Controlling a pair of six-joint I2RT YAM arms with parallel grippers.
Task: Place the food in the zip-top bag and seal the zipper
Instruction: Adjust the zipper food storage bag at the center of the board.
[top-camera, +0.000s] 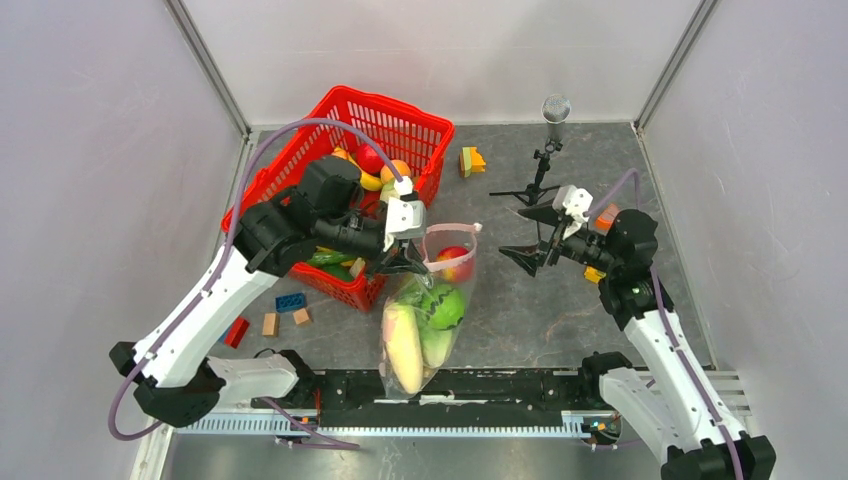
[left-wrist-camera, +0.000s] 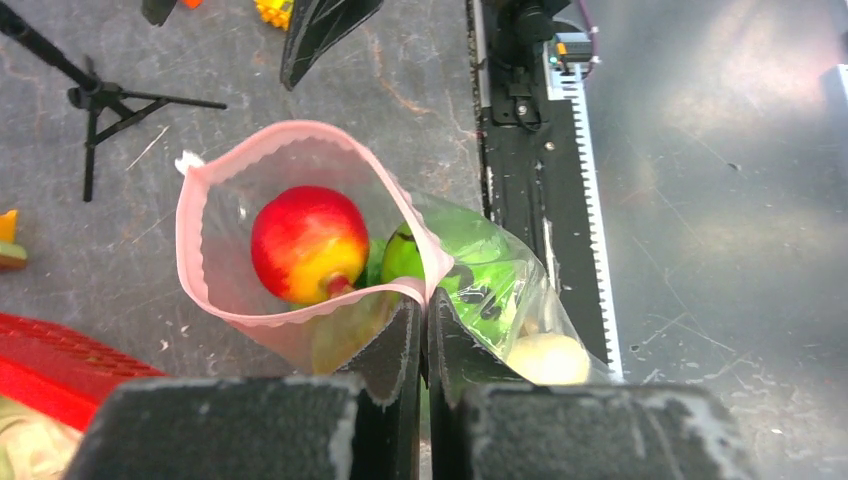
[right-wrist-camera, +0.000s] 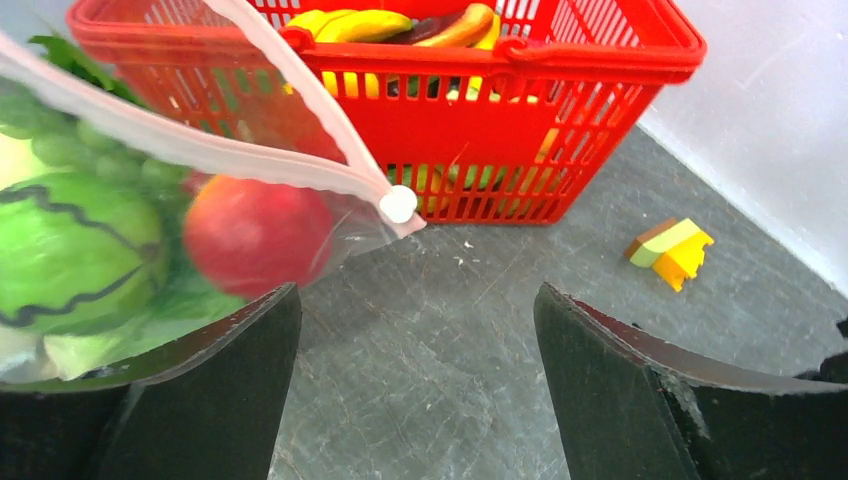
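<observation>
The clear zip-top bag (top-camera: 420, 330) hangs from my left gripper above the table's middle front with its pink zipper (top-camera: 440, 272) mouth open. Inside lie a round red fruit (top-camera: 453, 262), a green striped watermelon and a long cream-white vegetable (top-camera: 403, 347). My left gripper (top-camera: 403, 262) is shut on the zipper's near edge (left-wrist-camera: 400, 290); the fruit (left-wrist-camera: 308, 243) shows through the open mouth. My right gripper (top-camera: 527, 238) is open and empty, right of the bag, apart from it. In the right wrist view the zipper (right-wrist-camera: 200, 150) ends in a white slider (right-wrist-camera: 398, 204).
A red mesh basket (top-camera: 420, 125) with bananas and other toy food (top-camera: 372, 170) stands at the back left. Small blocks lie left of the bag (top-camera: 290, 301) and behind it (top-camera: 471, 160). A microphone on a small tripod (top-camera: 543, 170) stands at the back right.
</observation>
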